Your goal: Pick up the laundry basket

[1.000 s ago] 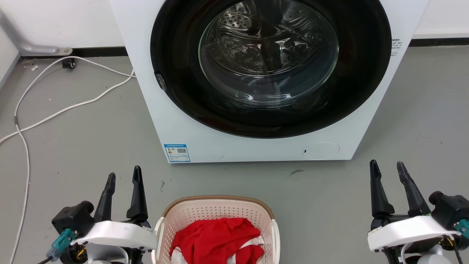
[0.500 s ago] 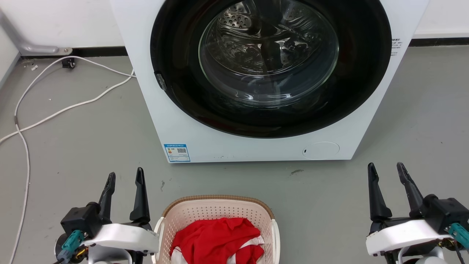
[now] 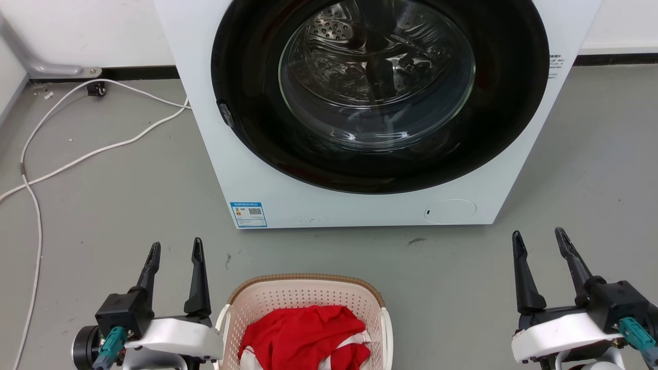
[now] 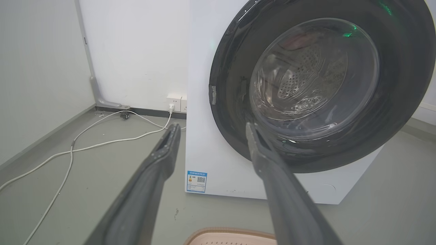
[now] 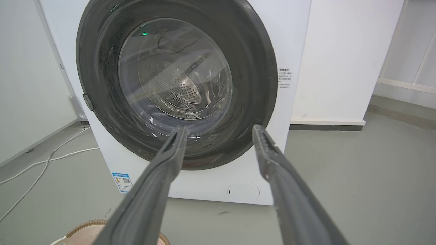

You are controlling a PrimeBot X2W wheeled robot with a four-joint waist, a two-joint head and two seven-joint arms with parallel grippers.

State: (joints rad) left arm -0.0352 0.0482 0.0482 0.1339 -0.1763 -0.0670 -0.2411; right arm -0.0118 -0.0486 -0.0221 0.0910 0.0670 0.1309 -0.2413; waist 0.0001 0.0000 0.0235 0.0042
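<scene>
Rolling the left gripper (image 3: 176, 244) and right gripper (image 3: 537, 232) slightly at the wrists, keeping both spread and empty; leaving the laundry basket (image 3: 306, 279) untouched on the floor (image 3: 103, 205) between them, probably just lining up.

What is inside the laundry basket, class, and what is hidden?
A crumpled red cloth with white trim lies in the laundry basket. It covers the basket's bottom, so anything underneath cannot be seen.
</scene>
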